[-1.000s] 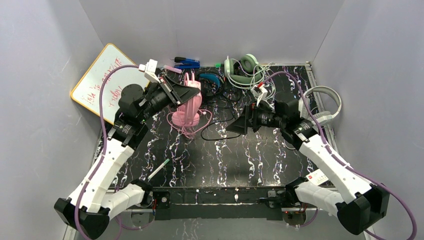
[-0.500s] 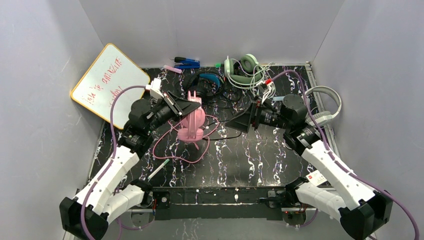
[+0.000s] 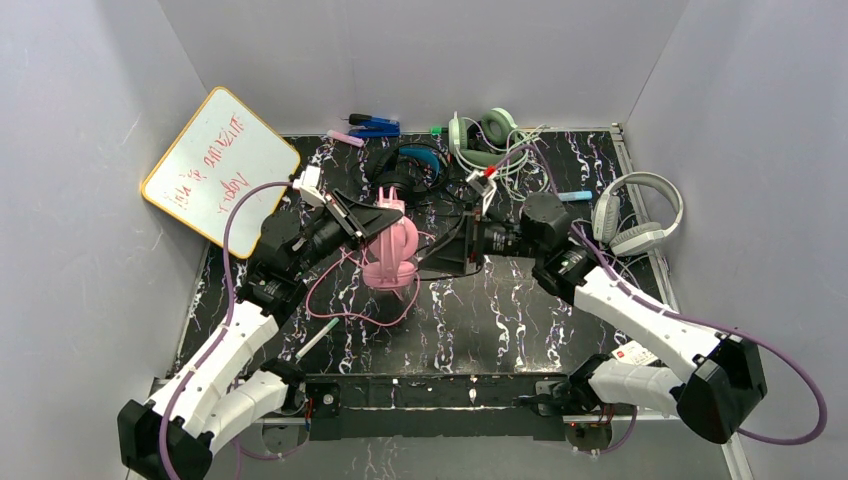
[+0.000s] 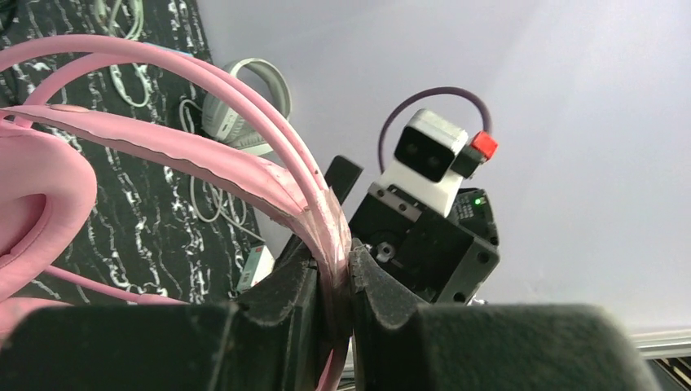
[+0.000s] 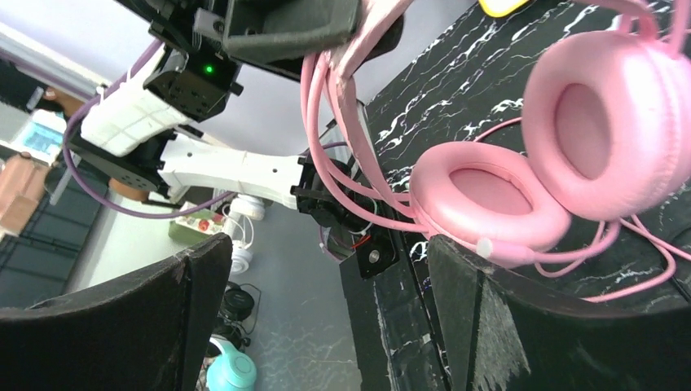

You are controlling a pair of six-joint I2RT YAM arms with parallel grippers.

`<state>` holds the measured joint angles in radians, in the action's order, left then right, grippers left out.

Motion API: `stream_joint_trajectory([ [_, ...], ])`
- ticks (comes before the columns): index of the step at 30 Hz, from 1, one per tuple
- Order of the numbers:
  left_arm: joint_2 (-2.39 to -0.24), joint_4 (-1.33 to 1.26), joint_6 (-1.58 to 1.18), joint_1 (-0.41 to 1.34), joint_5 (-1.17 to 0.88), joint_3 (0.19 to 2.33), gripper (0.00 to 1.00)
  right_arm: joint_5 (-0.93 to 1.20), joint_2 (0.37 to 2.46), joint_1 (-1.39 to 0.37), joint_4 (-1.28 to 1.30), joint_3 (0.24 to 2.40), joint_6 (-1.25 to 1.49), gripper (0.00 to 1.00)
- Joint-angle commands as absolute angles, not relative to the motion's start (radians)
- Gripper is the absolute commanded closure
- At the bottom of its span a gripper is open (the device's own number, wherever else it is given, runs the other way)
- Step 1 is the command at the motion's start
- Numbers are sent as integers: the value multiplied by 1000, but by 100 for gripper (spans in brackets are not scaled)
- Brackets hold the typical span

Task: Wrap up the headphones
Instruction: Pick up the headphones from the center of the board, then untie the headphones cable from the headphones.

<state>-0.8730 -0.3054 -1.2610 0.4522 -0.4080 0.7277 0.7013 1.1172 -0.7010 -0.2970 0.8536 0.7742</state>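
Left of centre, in front of the tilted whiteboard [image 3: 218,160], the left tool [image 4: 334,273] is clamped tight on the headband of the pink headphones [image 3: 392,255], whose padded cups hang down toward the black marbled table [image 3: 520,320] with the pink cord [image 3: 345,310] looping loose on it. Just to their right, the right tool [image 5: 326,269] faces the cups with its jaws spread wide and holds nothing. The black-and-blue headphones [image 3: 415,160] and a pale green pair [image 3: 485,135] lie behind at the back of the table, and the white-grey headphones [image 3: 640,210] lie at the far right edge.
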Motion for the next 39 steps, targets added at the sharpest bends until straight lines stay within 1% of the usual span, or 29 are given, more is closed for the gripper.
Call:
stream_joint_trajectory([
  [1,-856,-481,-1362,464,-413,758,87,615,1128,-774,-399,915,706,3],
  [3,-854,-499,-1391,468,-399,763,86,592,1151,-801,-400,944,683,5],
  [7,-845,-505,-1408,473,-375,774,85,554,1209,-842,-394,996,660,11],
  [13,-852,-506,-1433,478,-374,781,84,489,1259,-898,-408,1028,641,14],
  [16,-861,-506,-1455,480,-382,788,83,481,1276,-909,-412,1042,631,21],
  [18,-865,-506,-1464,482,-382,791,83,481,1280,-913,-421,1046,631,22],
  [20,-864,-506,-1466,483,-378,789,83,479,1284,-916,-426,1047,632,28],
  [21,-864,-506,-1466,484,-375,786,83,478,1285,-916,-426,1049,632,33],
  [22,-863,-506,-1466,485,-371,783,83,475,1287,-917,-426,1050,632,40],
  [23,-864,-506,-1463,485,-371,780,83,472,1286,-917,-425,1050,631,50],
  [24,-866,-504,-1455,485,-374,779,78,469,1284,-917,-422,1051,630,62],
  [25,-867,-486,-1437,485,-378,784,66,456,1280,-918,-415,1049,627,72],
  [26,-870,-442,-1406,485,-383,799,50,438,1275,-917,-398,1048,623,83],
  [27,-874,-362,-1356,485,-383,829,29,412,1268,-916,-373,1046,616,90],
  [28,-881,-262,-1285,485,-381,872,13,383,1258,-916,-344,1045,606,98],
  [29,-891,-147,-1212,485,-364,923,4,355,1242,-917,-300,1038,596,99],
  [30,-905,-9,-1127,485,-344,986,2,327,1229,-916,-265,1032,587,99],
  [31,-923,126,-1042,484,-310,1051,2,300,1215,-917,-229,1025,579,99],
  [33,-971,421,-881,485,-201,1210,2,239,1191,-917,-136,1018,569,99],
  [35,-1023,693,-789,485,-71,1338,2,164,1178,-916,2,1031,566,99],
  [37,-1059,843,-750,483,66,1414,2,111,1181,-916,150,1058,537,99],
  [39,-1070,926,-757,484,148,1417,2,64,1198,-916,282,1088,505,99],
])
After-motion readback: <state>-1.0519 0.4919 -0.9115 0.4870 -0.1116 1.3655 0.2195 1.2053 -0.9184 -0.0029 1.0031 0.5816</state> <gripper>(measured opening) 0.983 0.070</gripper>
